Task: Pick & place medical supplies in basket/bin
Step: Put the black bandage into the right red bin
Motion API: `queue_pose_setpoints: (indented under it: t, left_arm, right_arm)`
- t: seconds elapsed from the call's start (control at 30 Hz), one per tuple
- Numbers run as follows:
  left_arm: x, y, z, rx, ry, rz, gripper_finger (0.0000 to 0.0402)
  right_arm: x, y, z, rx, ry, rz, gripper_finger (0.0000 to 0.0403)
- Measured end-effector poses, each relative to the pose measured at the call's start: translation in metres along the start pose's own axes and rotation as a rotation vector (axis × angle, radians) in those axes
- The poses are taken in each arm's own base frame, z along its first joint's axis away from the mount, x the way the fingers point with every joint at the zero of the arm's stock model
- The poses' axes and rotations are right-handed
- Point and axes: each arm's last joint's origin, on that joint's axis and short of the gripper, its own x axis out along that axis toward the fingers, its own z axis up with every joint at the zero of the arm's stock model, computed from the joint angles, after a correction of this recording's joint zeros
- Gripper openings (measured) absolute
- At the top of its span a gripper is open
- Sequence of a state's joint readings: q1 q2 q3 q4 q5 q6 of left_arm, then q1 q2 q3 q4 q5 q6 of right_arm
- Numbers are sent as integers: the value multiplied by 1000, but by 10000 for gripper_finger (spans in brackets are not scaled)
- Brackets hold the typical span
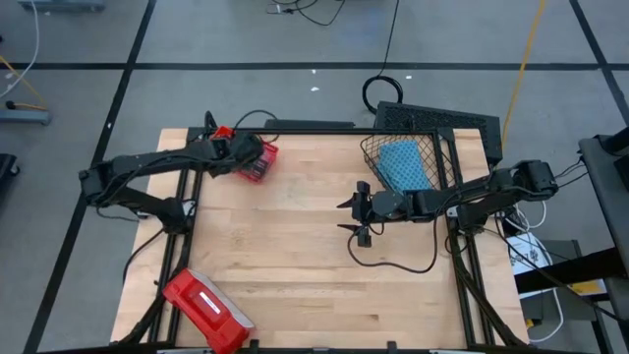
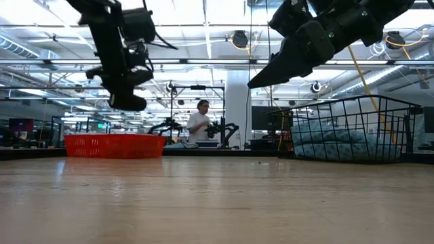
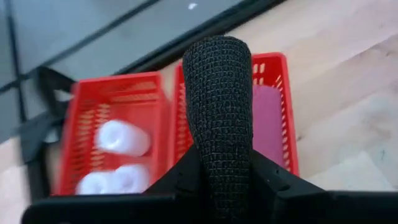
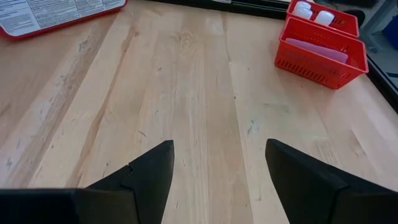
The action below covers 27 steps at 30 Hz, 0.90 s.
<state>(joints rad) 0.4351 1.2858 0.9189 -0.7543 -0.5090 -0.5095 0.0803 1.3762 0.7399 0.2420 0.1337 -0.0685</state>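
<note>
Bright ceiling lights run over a long workshop, and a person [image 2: 201,122] stands at a bench far behind the wooden tabletop [image 1: 295,256].

At the far left of the tabletop the left gripper [image 3: 219,186] hangs over the red bin [image 1: 257,160], its fingers [image 3: 186,177] clenched on a black roll [image 3: 219,118] that stands up between them. Below it, one compartment of the bin holds three white bottle-like pieces [image 3: 122,137] and the other holds a pink roll [image 3: 268,124]. The bin sits close to the far edge of the tabletop.

The right gripper [image 1: 360,212] hovers near the middle of the tabletop, raised well clear of the wood in the low view. Its fingers [image 4: 146,174] are spread wide and released, with nothing between them but bare boards.

Just right of that gripper, at the far right corner, the black wire-mesh basket [image 1: 439,157] stands with the blue folded cloth pad [image 1: 403,165] lying inside it.

A flat red case with a white label [image 1: 206,307] lies at the near left corner, reaching the near edge. Between the case, the bin and the basket the boards lie open, crossed only by a black cable [image 1: 398,265] trailing from the right arm.
</note>
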Motion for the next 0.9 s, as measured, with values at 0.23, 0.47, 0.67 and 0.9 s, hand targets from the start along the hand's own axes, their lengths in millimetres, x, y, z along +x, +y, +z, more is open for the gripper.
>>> queue_pose_setpoints:
  t: [0.23,0.47,0.67,0.9]
  left_arm:
    - [32,1,0,-12,58,-23,73]
    - [60,-2,-5,17,139,7,80]
    - [71,0,-7,34,178,26,88]
    - [72,-1,-3,10,140,28,151]
  right_arm:
    - [0,0,0,-3,0,0,242]
    - [0,0,0,2,0,0,242]
    - [0,0,0,3,0,0,242]
    - [0,0,0,3,0,0,242]
